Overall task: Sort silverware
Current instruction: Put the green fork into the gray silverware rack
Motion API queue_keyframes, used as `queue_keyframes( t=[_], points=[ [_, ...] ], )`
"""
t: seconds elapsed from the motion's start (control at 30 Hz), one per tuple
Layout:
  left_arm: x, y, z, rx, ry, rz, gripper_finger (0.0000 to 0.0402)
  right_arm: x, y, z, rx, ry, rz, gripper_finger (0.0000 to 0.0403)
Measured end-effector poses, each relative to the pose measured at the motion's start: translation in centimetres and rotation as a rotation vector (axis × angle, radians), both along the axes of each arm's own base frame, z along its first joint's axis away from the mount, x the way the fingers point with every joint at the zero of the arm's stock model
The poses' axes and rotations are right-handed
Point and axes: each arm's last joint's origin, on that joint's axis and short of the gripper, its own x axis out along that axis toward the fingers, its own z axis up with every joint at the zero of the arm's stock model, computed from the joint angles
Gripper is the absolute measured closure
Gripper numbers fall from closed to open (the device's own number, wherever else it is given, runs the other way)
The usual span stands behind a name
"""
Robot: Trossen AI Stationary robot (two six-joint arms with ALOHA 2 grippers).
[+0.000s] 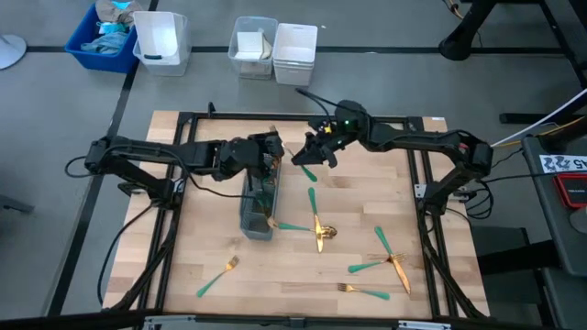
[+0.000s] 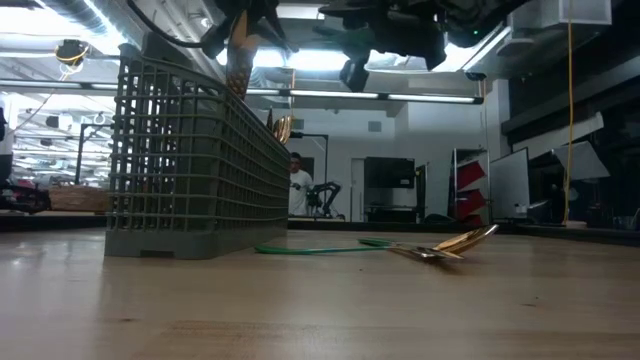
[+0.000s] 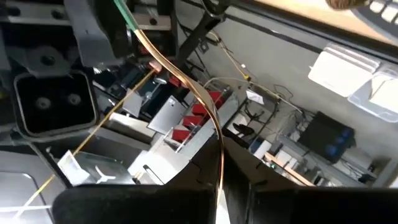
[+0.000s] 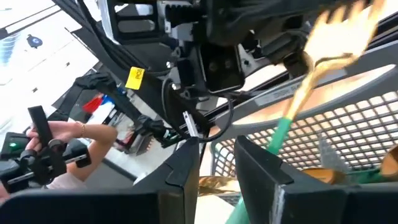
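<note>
The grey mesh caddy (image 1: 258,209) (image 2: 190,160) stands left of the table's middle, with a few pieces of silverware (image 4: 336,175) in it. My left gripper (image 1: 273,148) hovers over the caddy's far end, shut on a fork with gold tines (image 3: 186,87) and a teal handle (image 3: 123,12). Just to its right, my right gripper (image 1: 310,159) is part open by the same fork's teal handle. Several more forks, spoons and knives (image 1: 316,229) lie flat on the wood to the right of and in front of the caddy. My left gripper pinches the piece's gold end (image 3: 221,180) between its two fingers. The rest runs out beyond the fingertips, teal handle farthest away, and is clear of the table. In the low view its gold part (image 2: 238,62) hangs above the caddy's rim. My right gripper has its two fingers part open at the fork's teal handle (image 4: 281,132), coming level from the table's right. The gold tines (image 4: 342,28) are at my left gripper's fingers. The fork is lifted clear.
White bins (image 1: 275,50) and a blue box (image 1: 101,41) stand beyond the table's far edge. A lone fork (image 1: 218,275) lies near the front left. A gold spoon (image 2: 440,246) lies right of the caddy. A person's hands (image 4: 56,140) show in the room behind.
</note>
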Motion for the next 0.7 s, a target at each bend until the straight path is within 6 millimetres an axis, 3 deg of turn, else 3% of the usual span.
queue_keyframes(
  t=[0.37,0.7],
  points=[
    [0.0,-1.5,-0.1,-0.022,-0.016,-0.049,0.0400,0.0,-0.1,1.2,-0.051,-0.129,0.000,0.0301],
    [0.0,-2.6,-0.1,-0.014,-0.005,-0.089,0.0400,0.0,-0.2,-0.1,-0.004,0.015,-0.059,0.0301]
  ],
)
